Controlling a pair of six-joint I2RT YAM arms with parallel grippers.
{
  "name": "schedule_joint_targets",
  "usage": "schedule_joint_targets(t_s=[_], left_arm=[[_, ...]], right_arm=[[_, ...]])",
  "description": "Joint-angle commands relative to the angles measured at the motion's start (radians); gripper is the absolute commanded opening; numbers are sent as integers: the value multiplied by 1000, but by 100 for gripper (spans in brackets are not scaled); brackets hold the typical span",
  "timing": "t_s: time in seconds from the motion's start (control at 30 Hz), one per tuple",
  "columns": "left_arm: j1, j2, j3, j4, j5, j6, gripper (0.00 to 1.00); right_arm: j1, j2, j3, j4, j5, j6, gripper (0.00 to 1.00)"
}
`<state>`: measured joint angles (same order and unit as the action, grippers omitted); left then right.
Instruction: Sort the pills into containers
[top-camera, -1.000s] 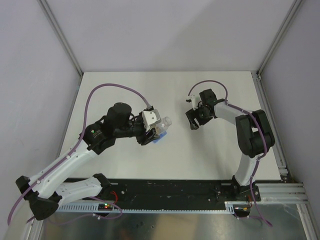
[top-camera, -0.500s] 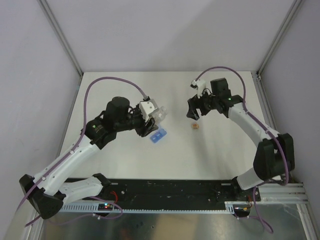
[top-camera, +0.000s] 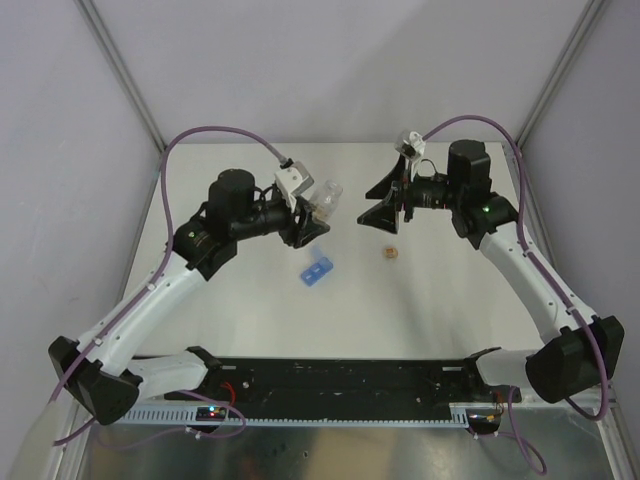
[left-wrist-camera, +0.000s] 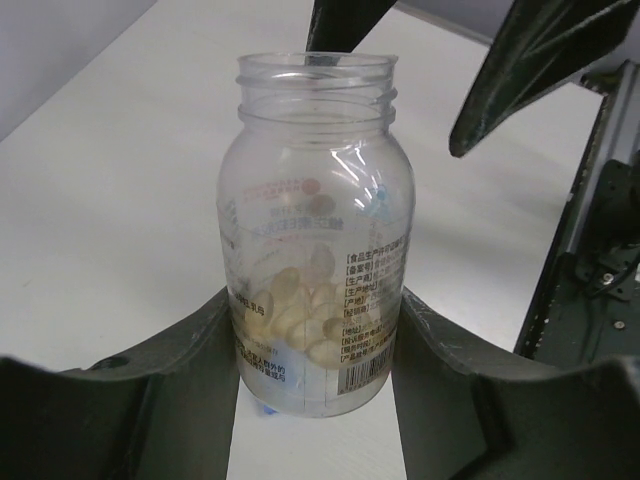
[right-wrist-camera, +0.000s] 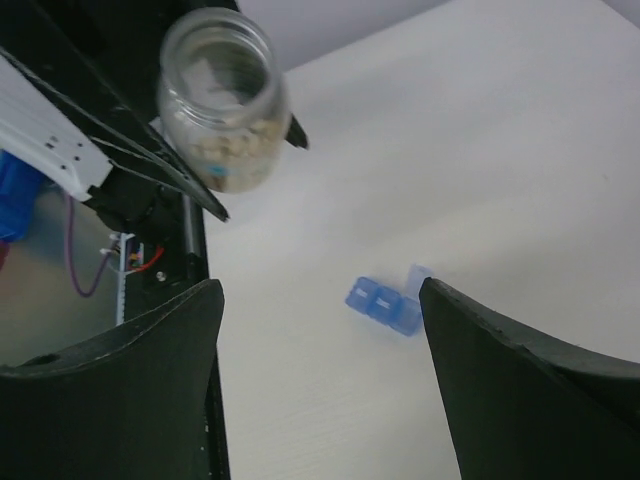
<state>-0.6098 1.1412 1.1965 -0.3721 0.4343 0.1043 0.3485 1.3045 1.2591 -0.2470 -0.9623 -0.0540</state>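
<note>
My left gripper (top-camera: 316, 213) is shut on a clear open bottle (top-camera: 326, 194) and holds it upright above the table. In the left wrist view the bottle (left-wrist-camera: 315, 200) sits between both fingers, with pale yellowish pills (left-wrist-camera: 295, 315) in its bottom. The blue three-compartment container (top-camera: 318, 270) lies on the table below and in front of the bottle. It also shows in the right wrist view (right-wrist-camera: 384, 304), with one lid raised. A small orange-brown mass (top-camera: 390, 253) lies on the table to the container's right. My right gripper (top-camera: 379, 203) is open and empty, raised above that mass.
Grey walls and metal posts (top-camera: 125, 75) close in the white table (top-camera: 250, 320) on three sides. The black rail (top-camera: 350, 380) with the arm bases runs along the near edge. Purple cables (top-camera: 215, 140) loop above both arms.
My left gripper lifted the bottle up and back, away from the blue container. My right gripper rose, leaving the orange-brown mass on the table.
</note>
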Motion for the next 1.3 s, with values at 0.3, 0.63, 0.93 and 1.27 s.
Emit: schedule_joint_targets(t_s=[0.3, 0.63, 0.93, 1.27], left_arm=[[-23, 15, 33, 60, 45, -67, 0], [-96, 14, 17, 46, -109, -11, 0], [-123, 14, 21, 35, -191, 23, 0], [-147, 15, 13, 28, -233, 53, 0]], right_arm=[[81, -14, 105, 112, -36, 186, 90], [131, 85, 230, 5, 58, 227, 94], [163, 132, 235, -30, 112, 225, 93], [179, 154, 231, -27, 108, 237, 81]])
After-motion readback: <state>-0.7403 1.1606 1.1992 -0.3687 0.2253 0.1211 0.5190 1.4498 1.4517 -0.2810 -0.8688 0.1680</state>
